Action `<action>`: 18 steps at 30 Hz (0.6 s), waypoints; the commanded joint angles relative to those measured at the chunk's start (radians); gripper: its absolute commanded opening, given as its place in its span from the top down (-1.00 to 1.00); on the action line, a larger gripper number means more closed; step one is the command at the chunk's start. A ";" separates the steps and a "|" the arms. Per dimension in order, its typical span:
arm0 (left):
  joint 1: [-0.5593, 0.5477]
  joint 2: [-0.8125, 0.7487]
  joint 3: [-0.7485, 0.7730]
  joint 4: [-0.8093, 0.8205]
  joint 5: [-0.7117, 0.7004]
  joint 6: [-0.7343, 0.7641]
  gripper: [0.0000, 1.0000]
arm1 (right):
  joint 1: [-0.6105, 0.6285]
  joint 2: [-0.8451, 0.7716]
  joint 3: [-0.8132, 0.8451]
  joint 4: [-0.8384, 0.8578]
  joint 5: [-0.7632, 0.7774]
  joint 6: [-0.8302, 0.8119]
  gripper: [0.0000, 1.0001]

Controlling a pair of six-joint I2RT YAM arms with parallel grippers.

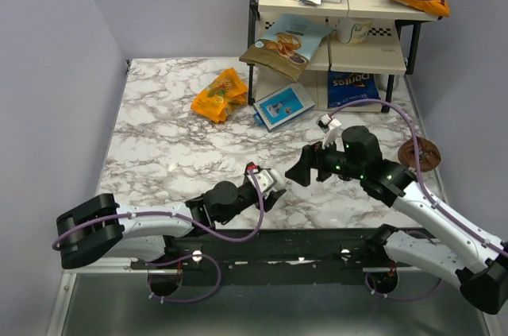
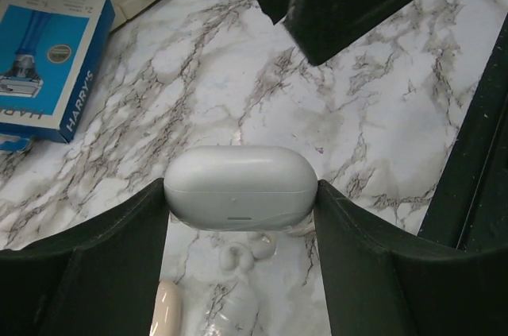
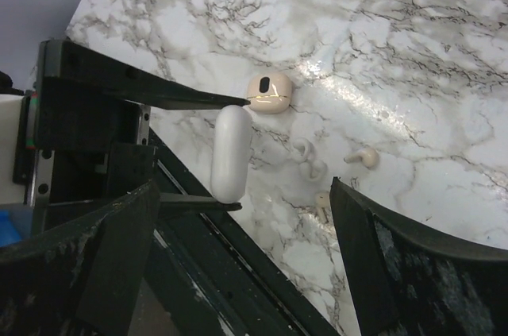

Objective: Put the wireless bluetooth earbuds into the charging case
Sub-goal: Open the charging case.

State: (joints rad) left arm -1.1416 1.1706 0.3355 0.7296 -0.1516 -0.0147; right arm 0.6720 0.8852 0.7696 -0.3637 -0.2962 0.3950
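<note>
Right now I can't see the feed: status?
Left pincer shut on charging case, lid closed. Right pincer open, empty. Earbuds loose on marble.

i see left gripper (image 2: 238,217) low over the table (image 1: 159,113), fingers (image 2: 103,272) clamped either side of the charging case (image 2: 238,185). right gripper (image 1: 302,171) just beyond that case, jaws spread, holding nothing, arm bent inward.

"HARRY'S" on the blue box (image 2: 49,58); "Doritos" on the blue bag (image 1: 352,86).
</note>
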 commanded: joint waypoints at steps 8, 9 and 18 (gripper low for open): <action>-0.141 -0.026 -0.059 0.132 -0.200 0.122 1.00 | 0.047 0.121 0.065 -0.063 0.003 -0.071 -0.87; -0.144 -0.034 -0.064 0.137 -0.206 0.121 1.00 | 0.051 0.124 0.065 -0.058 0.000 -0.070 -0.86; -0.165 -0.106 -0.093 0.126 -0.233 0.121 1.00 | 0.090 0.184 0.091 -0.044 -0.050 -0.081 -0.82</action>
State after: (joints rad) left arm -1.2949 1.0992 0.2592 0.8078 -0.3492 0.0948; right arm 0.7345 1.0378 0.8192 -0.4046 -0.3073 0.3367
